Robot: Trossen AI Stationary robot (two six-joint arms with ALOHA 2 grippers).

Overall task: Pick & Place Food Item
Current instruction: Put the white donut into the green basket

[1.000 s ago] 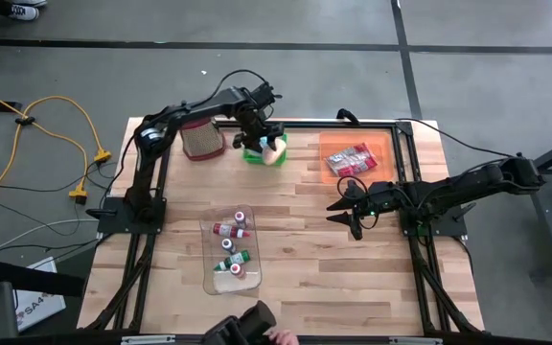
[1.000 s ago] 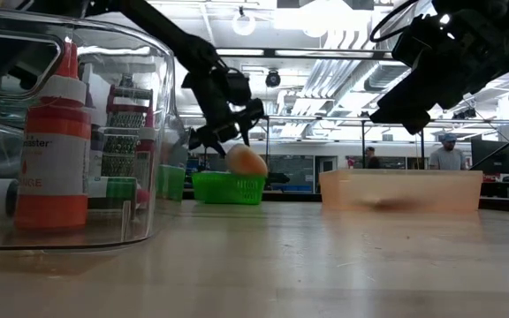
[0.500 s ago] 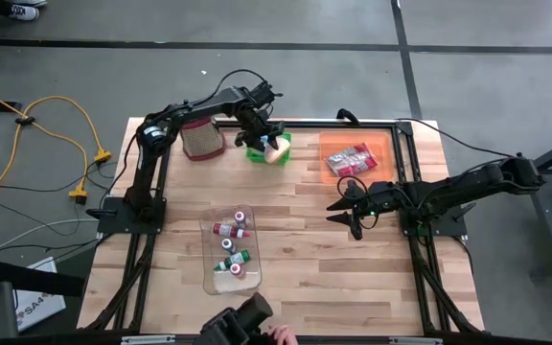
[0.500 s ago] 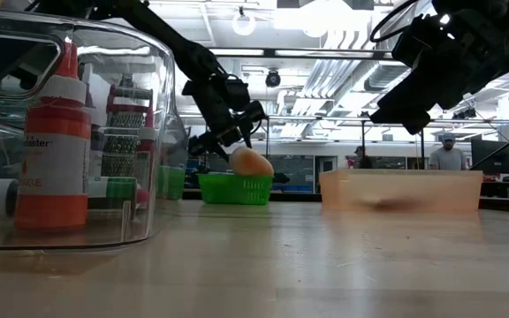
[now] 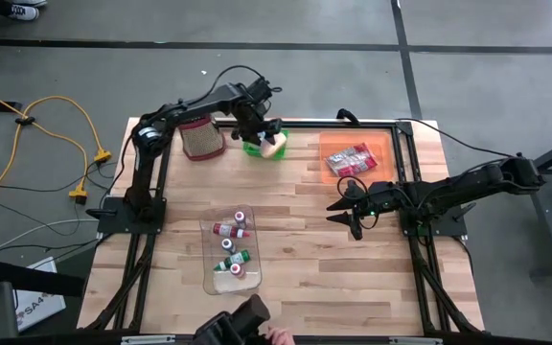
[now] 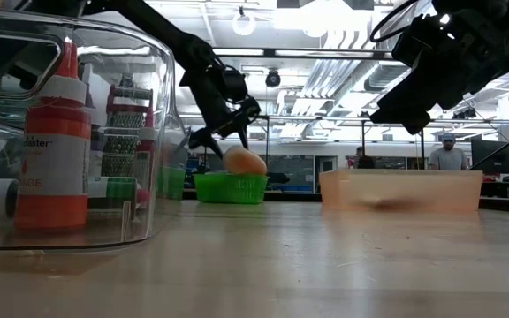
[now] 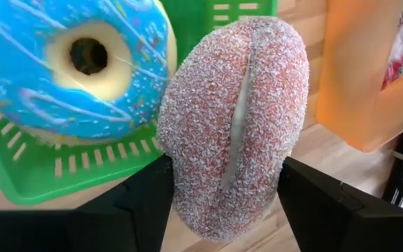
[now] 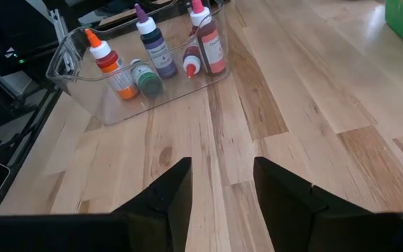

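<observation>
On a wooden table [image 5: 286, 240], a sugared bun [image 7: 233, 126] is loosely flanked by the left gripper [image 5: 262, 134] over the green basket [image 5: 253, 147]; release is judged next. The right gripper [image 5: 348, 213] waits empty, part open.

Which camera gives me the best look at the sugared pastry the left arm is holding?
The left wrist view: the sugared pastry fills it, split side showing, between the left end effector fingers. The high view shows a pale blob by the green basket; the low view shows its side; the right wrist view shows nothing.

A clear bin [image 5: 230, 251] of colouring bottles [image 8: 150, 50] sits at six o'clock, a grater [image 5: 201, 140] at eleven, yellow cable [image 5: 75, 129] on the floor at nine.
</observation>
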